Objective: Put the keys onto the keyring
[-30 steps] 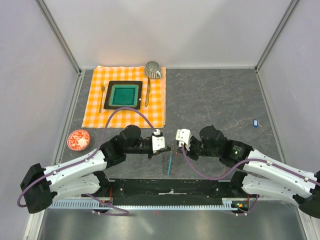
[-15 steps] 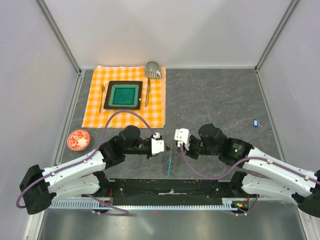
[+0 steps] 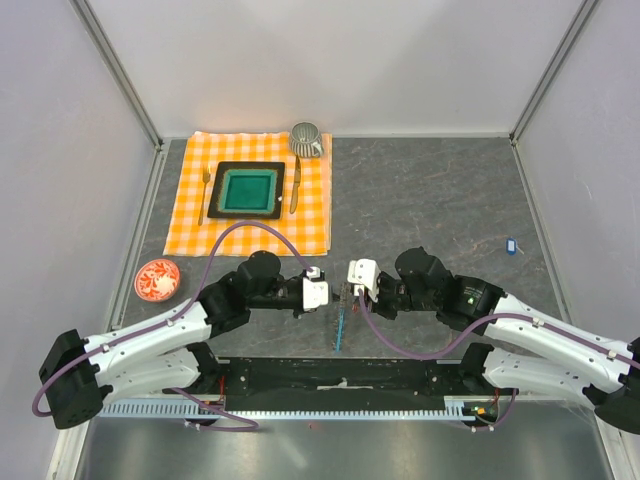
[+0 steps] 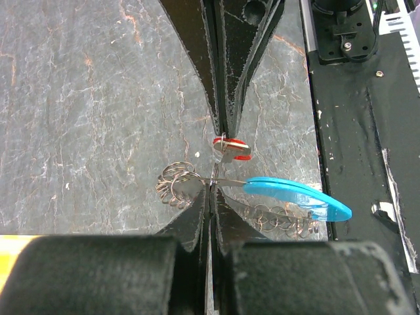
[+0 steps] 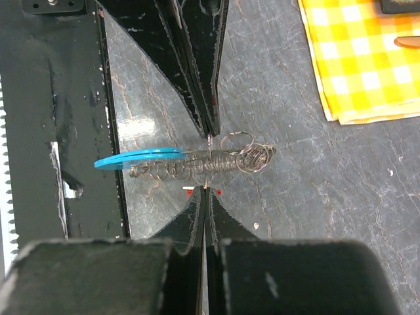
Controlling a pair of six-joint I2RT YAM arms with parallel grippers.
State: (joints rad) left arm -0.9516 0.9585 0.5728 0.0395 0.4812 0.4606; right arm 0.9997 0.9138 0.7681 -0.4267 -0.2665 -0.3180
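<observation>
My two grippers meet tip to tip well above the table, near its front edge. The left gripper (image 4: 211, 186) is shut on the thin wire of the keyring (image 4: 178, 186), whose coil and light-blue strip (image 4: 298, 198) hang beside it. The right gripper (image 5: 205, 190) is shut on the key with the red tag (image 4: 231, 148), which is held right against the keyring (image 5: 197, 168). In the top view the left gripper (image 3: 333, 293) and right gripper (image 3: 354, 289) flank the keyring (image 3: 345, 296). The key with the blue tag (image 3: 510, 244) lies alone at the far right.
An orange checked cloth (image 3: 195, 225) at the back left carries a green plate (image 3: 248, 190), a fork, a knife and a ribbed cup (image 3: 306, 139). A red-patterned saucer (image 3: 157, 279) sits at the left. The black base rail (image 3: 340, 375) runs just in front of the keyring.
The right gripper has hardly moved, and the left wrist has levelled a little. Both grips are unchanged.
</observation>
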